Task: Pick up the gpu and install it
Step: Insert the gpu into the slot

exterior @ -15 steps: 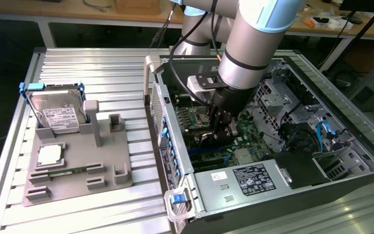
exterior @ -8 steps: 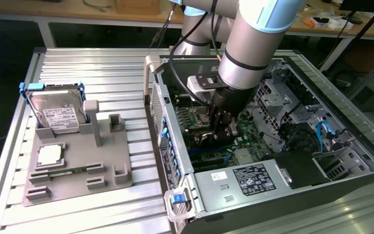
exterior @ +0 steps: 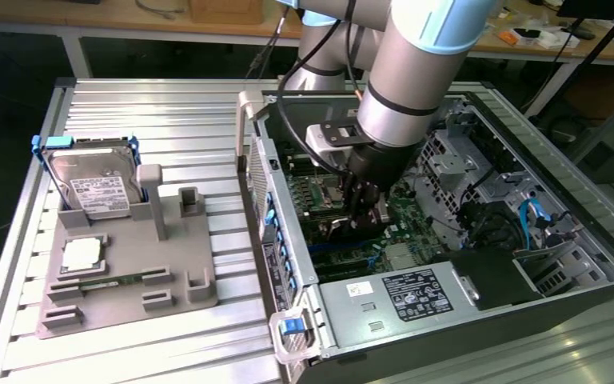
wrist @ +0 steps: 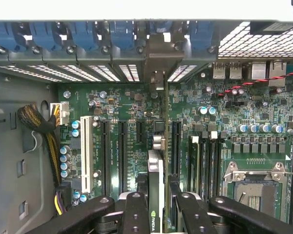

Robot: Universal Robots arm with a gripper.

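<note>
Gripper (wrist: 156, 194) clenched on the gpu (wrist: 156, 163), one finger each side. Card stands edge-on over the motherboard (wrist: 122, 105) inside the computer case (exterior: 542, 312), between black slots; cannot tell whether it is seated. White slot (wrist: 86, 153) and cable bundle (wrist: 39, 119) flank one side, CPU socket (wrist: 256, 187) the other. Farthest: blue latches (wrist: 78, 34) at the card's bracket end.

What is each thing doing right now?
gpu, gripped on edge inside the case, over the motherboard.
gripper, shut on the gpu.
case, lying on its side, open.
hard drive, standing in the grey holder.
memory stick, standing on its long edge in the holder.
</note>
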